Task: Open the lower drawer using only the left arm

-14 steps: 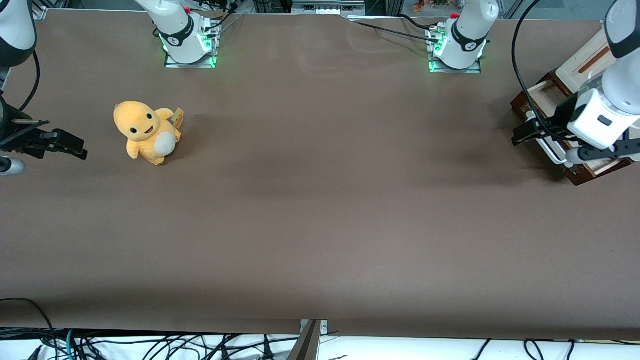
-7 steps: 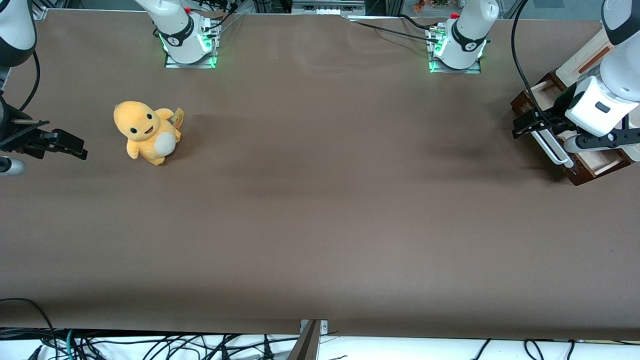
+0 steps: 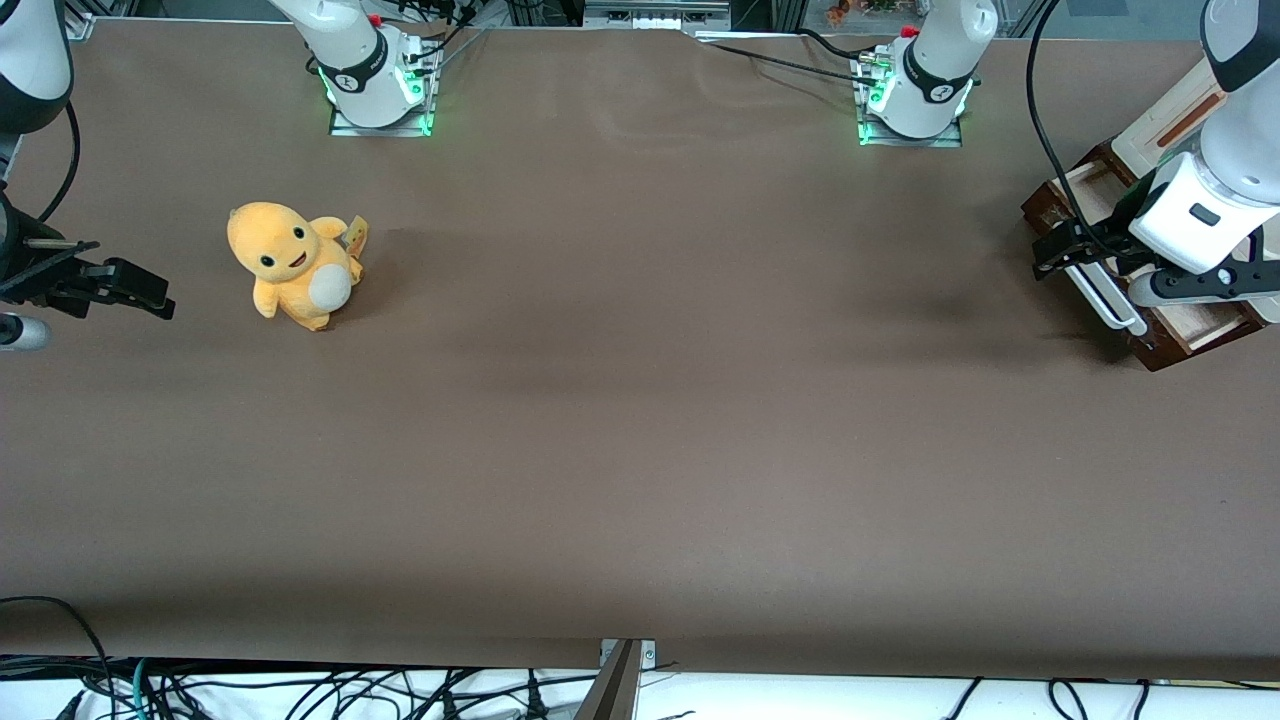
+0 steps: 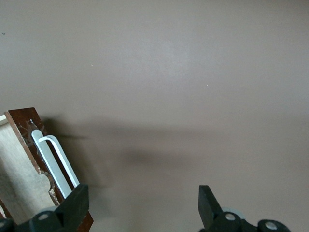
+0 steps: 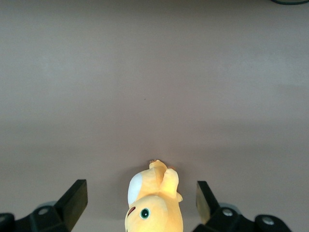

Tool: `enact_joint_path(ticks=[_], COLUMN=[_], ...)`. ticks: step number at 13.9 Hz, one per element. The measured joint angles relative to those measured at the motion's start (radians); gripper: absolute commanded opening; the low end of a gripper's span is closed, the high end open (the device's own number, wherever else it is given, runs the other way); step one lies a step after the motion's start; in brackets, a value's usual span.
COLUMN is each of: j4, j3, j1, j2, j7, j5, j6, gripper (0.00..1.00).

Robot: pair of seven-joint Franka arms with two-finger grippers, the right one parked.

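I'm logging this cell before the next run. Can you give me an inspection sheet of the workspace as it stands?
Surface: brown table, bare across the middle.
Job's things: lower drawer pulled out at the working arm's end, white bar handle showing.
Clutter: yellow plush toy toward the parked arm's end.
Grippers: left arm's gripper open, at the handle's end, not closed on it.
Cables: black cable looping above the cabinet; loose wires below the table edge.
Surroundings: two arm bases lit green.

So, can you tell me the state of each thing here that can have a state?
lower drawer: pulled partly out, pale inside showing.
white bar handle: free, not gripped.
left arm tool: open, in front of the drawer, beside the handle.
yellow plush toy: sitting upright on the table, toward the parked arm's end.
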Motion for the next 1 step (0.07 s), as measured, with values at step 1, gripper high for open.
enact_joint_path(ticks=[1], j4=[0.002], j3=[0.0], j1=[-0.002], j2=[0.002], j7=[0.001], j5=[0.0], j6=[0.0], gripper=[1.0])
